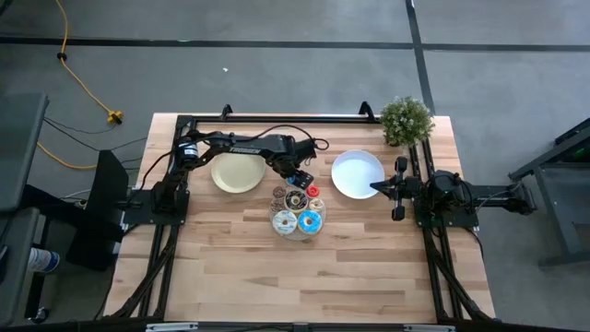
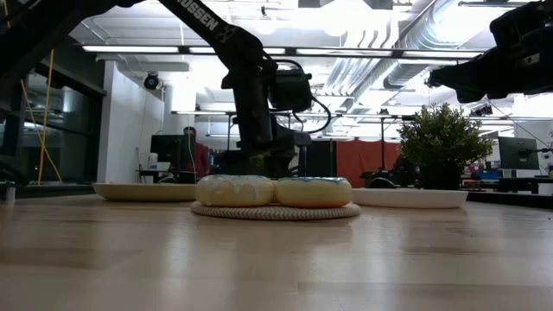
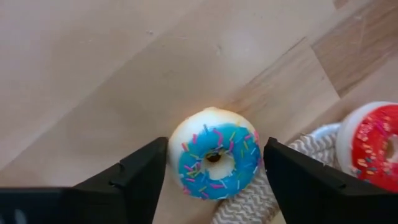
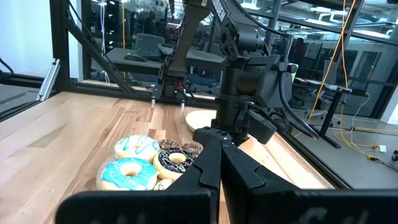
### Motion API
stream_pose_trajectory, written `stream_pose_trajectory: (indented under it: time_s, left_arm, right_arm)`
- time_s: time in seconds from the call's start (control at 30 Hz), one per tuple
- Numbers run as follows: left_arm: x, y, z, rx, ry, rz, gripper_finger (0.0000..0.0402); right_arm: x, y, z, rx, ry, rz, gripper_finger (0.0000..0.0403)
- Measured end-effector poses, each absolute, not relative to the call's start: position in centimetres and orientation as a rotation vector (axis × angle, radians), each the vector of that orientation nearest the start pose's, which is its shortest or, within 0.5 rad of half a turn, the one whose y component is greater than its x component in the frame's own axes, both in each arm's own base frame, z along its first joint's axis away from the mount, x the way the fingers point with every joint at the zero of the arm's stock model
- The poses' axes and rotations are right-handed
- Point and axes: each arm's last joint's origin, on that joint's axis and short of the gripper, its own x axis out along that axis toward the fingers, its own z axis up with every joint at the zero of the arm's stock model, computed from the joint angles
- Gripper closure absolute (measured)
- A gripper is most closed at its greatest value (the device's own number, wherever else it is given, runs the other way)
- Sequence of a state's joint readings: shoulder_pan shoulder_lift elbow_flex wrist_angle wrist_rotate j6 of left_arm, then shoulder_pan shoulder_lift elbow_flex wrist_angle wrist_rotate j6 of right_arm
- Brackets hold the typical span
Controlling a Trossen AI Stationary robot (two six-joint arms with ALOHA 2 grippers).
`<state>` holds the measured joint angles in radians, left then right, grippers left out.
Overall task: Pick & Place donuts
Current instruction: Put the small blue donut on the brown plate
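Wooden table [image 1: 369, 267]: left fingers [image 3: 143, 180] straddle blue donut [image 3: 214, 162], contact unclear; right fingers [image 4: 217, 168] clenched empty

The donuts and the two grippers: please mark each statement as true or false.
1. A blue-iced donut sits between the left gripper fingers. True.
2. The right gripper holds a donut. False: it is shut on nothing, beside the white plate.
3. A red-iced donut lies near the blue-iced one. True.
4. The tan plate carries three donuts. False: it carries none.
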<state>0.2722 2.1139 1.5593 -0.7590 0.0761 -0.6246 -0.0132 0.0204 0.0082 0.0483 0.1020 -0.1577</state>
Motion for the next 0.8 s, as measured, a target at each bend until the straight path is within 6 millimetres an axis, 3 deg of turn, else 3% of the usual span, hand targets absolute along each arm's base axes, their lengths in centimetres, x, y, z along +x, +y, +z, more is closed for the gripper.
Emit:
stream_pose_trajectory:
  time_s: [0.3, 0.6, 0.8]
  left_arm:
    - [40.8, 11.0, 16.0, -0.772, 1.222, 0.549, 0.0181]
    - [41.7, 11.2, 18.3, -0.727, 1.193, 0.51, 0.0201]
    - [41.3, 11.6, 19.7, -0.669, 1.232, 0.564, 0.0204]
  right_arm:
    - [9.8, -0.4, 16.9, -0.156, -0.027, -0.118, 0.0402]
    - [9.8, -0.4, 16.9, -0.156, -0.027, -0.118, 0.0402]
    - [9.8, -0.4, 16.9, -0.156, -0.027, -0.118, 0.0402]
